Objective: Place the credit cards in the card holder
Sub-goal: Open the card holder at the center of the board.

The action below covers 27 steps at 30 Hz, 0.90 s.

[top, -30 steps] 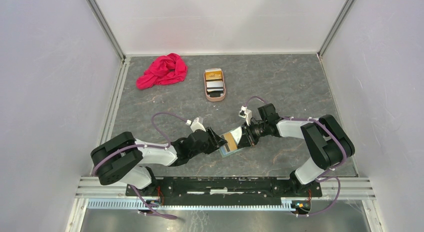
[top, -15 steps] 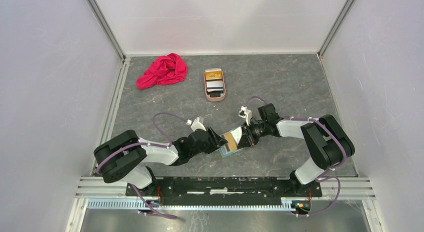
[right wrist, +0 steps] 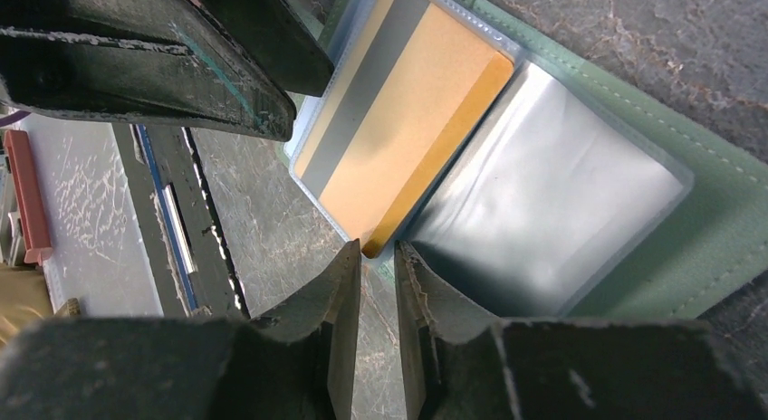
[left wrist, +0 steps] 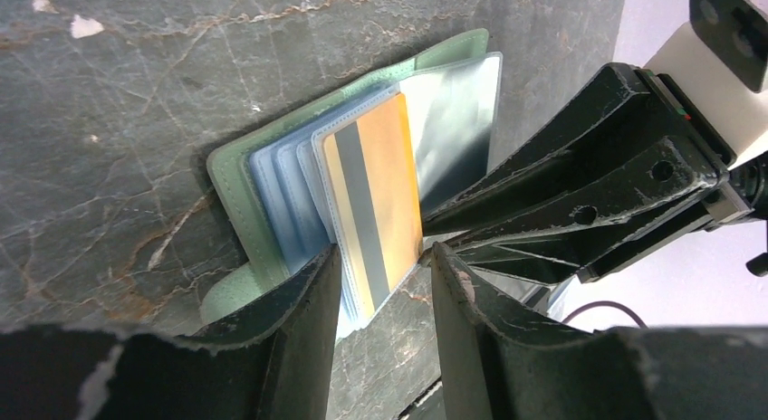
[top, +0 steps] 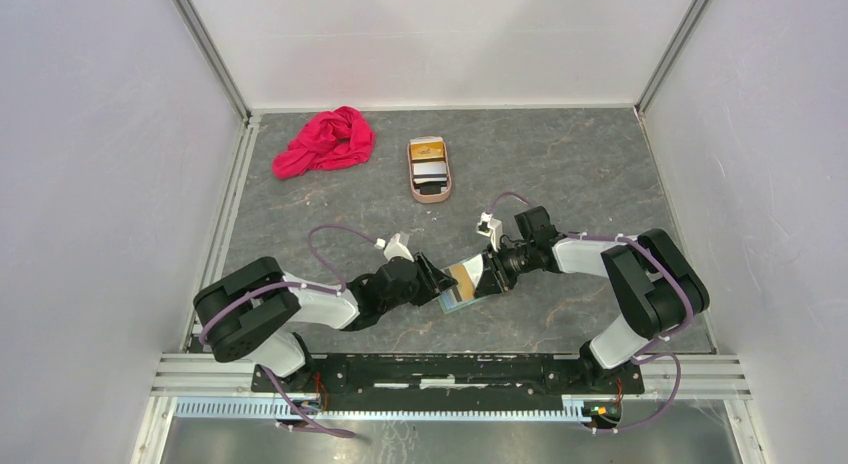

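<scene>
Left wrist view: the orange card (left wrist: 376, 203) sits partway in a pocket of the open card holder (left wrist: 231, 180), which lies on the table (top: 560, 174) mid-frame. The right hand (right wrist: 376, 250), at the holder's 3 o'clock, is almost closed on the card's corner. The left hand (left wrist: 385, 250), at 9 o'clock, gapes astride the pocket edges, gripping nothing. Insertion looks underway. The next move probably needs a straight push toward 9 o'clock, with little room between the hands.

Holder (left wrist: 231, 180) is lying open mid-frame on the table (left wrist: 109, 94), an orange card (left wrist: 385, 198) sitting in its sleeves. Left gripper (left wrist: 385, 262) is straddling the card's lower end, fingers apart; right gripper (left wrist: 439, 232) is reaching in from the right, fingers slightly apart at its edge.
</scene>
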Motion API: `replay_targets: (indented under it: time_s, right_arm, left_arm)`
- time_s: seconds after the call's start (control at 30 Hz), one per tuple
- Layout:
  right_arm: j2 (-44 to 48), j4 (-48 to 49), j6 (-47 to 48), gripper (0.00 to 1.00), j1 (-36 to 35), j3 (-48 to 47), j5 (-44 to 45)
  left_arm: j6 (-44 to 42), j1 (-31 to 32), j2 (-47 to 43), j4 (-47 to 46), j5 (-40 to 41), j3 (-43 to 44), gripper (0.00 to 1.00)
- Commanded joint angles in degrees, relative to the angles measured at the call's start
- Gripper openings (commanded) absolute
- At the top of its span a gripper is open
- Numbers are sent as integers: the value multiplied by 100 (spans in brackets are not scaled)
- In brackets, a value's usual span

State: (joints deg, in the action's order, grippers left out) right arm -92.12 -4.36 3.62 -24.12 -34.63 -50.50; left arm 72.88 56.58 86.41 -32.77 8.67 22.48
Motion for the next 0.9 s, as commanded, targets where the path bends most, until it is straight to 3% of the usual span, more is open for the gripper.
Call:
replay_targets:
  time_s: [0.0, 0.27, 0.57, 0.87]
  right_arm:
    - [35, -226, 354, 28, -17, -61, 529]
    - [243, -379, 625, 32, 78, -156, 541]
    - [520, -561, 970, 52, 202, -241, 387]
    - [688, -460, 913, 48, 373, -239, 34]
  left_arm:
    - [209, -32, 48, -625, -126, -34, 47]
    - [292, -71, 40, -904, -173, -130, 46]
    - [254, -102, 125, -1064, -274, -54, 46]
    - [247, -139, 297, -1149, -359, 27, 45]
